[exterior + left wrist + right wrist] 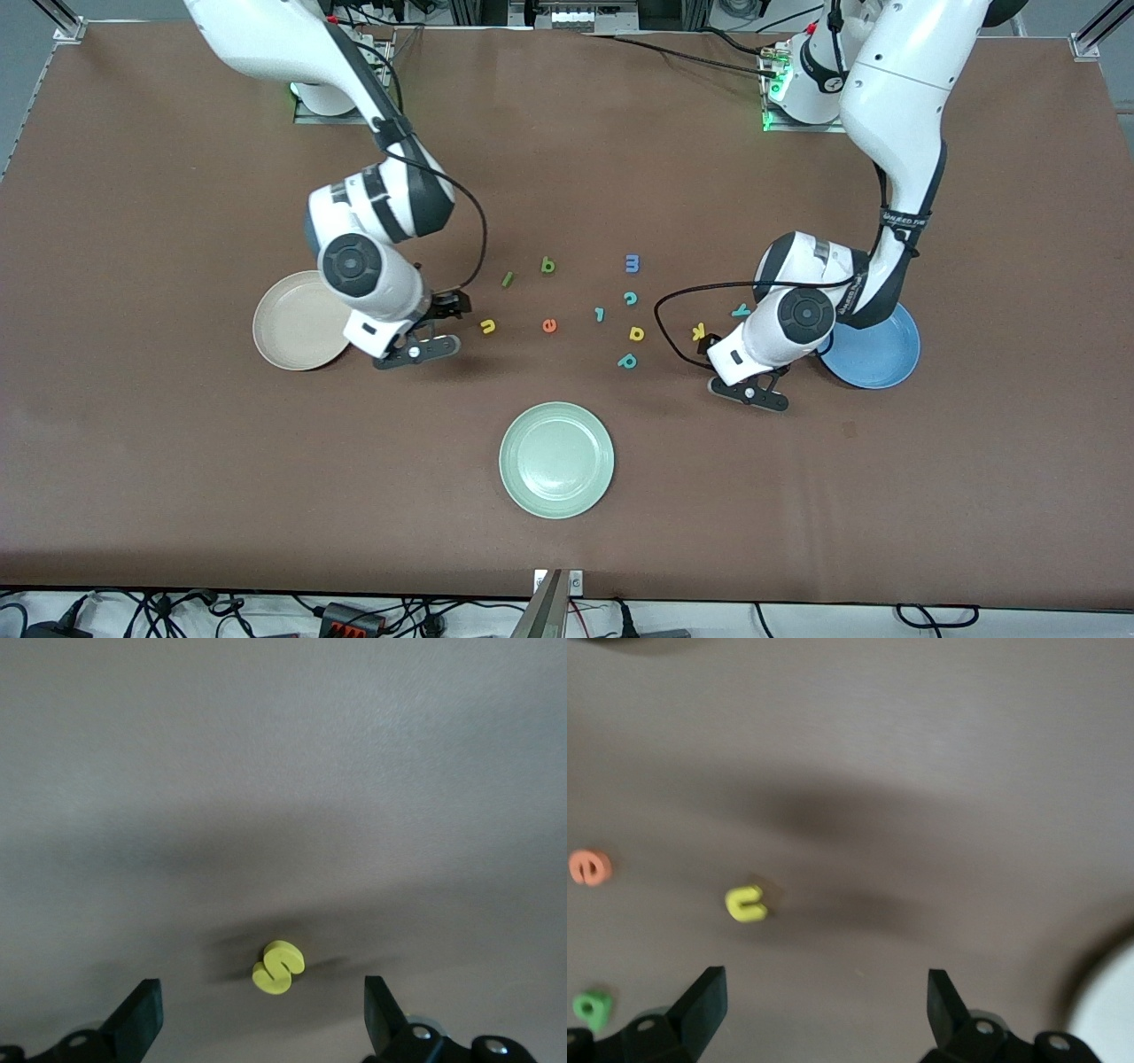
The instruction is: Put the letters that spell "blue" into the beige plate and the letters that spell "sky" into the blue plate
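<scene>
Foam is what these letters are made of, by the look of them — very light, soft, thin, and lying flat on the brown table (pixel 177 496). Judged from that, each wants a pinch across its outer edges, low to the cloth, with gentle closing so it does not squirt out or flip.

The left gripper (pixel 263 1005) hangs low over the yellow "s" (pixel 278 967), fingers (pixel 142 1014) spread wide on either side of it, touching nothing. The right gripper (pixel 824 1001) is just as wide open, beside the beige plate (pixel 283 341) and over bare cloth near the yellow "u" (pixel 487 327).

In the middle of the front view lie the orange "e" (pixel 549 325), the green "b" (pixel 547 265) and the dark green bar (pixel 507 280). The yellow "k" (pixel 698 332) and teal "y" (pixel 741 310) sit close by the left arm's wrist. The blue plate (pixel 877 354) lies toward the left arm's end, and both plates hold nothing that shows.

Hidden or doubtful: the "s" cannot be found in the front view — the left wrist covers it. Each arm overlaps a part of its plate's rim. The right wrist view is smeared, so the green shape at its edge is hard to read, and only a pale corner of the beige plate shows there. The pale green plate (pixel 556 459) at lower centre plays no part.
</scene>
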You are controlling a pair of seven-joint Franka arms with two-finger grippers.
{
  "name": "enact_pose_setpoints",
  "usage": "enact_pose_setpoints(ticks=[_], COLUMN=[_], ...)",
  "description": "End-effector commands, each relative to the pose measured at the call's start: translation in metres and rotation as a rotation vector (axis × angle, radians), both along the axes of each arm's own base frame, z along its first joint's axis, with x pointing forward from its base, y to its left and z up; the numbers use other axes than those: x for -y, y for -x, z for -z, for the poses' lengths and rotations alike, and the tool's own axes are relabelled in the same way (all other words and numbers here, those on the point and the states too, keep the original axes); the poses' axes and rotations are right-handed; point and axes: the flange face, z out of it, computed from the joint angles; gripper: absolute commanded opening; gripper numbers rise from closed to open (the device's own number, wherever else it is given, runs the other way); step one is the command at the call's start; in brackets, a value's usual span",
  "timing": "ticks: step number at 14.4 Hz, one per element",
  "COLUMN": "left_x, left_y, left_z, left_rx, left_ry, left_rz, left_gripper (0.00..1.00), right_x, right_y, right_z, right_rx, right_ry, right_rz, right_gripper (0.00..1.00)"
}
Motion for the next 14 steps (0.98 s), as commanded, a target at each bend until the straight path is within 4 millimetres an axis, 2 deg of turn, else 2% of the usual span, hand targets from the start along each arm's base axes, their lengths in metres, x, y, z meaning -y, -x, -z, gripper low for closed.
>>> enact_pose_setpoints(ticks=[1,3,4,5,9,11,14], left_x=[0.003,0.008,0.007,0.008,0.008,0.006,0.002], left_y=[-0.003,0.001,0.002,0.003,0.003,0.003,0.000], left_z=[-0.001,0.004,0.007,0.009,0.009,0.008,0.003], left_rx=[0.004,0.009,0.016,0.025,0.029,0.026,0.032], left_ry=[0.007,0.008,0.009,0.013,0.012,0.008,0.010], left_rz=[-0.022,-0.012,-0.012,-0.010,0.005,0.005,-0.004], left_gripper=[1.00,1.00,0.95,0.87,0.32,0.39,0.06], right_x=[-0.008,-0.015,-0.021,-0.027,-0.045,-0.053,-0.053], right_y=[-0.001,0.002,0.004,0.007,0.015,0.020,0.021], right_z=[0.023,0.036,0.041,0.044,0.057,0.067,0.075], right_rx=[0.005,0.016,0.020,0.029,0.045,0.052,0.049], right_ry=[0.004,0.003,0.003,0.002,-0.003,-0.004,0.005], right_rz=[0.032,0.031,0.046,0.060,0.052,0.037,0.030], right_gripper=[0.99,0.92,0.90,0.90,0.87,0.86,0.78])
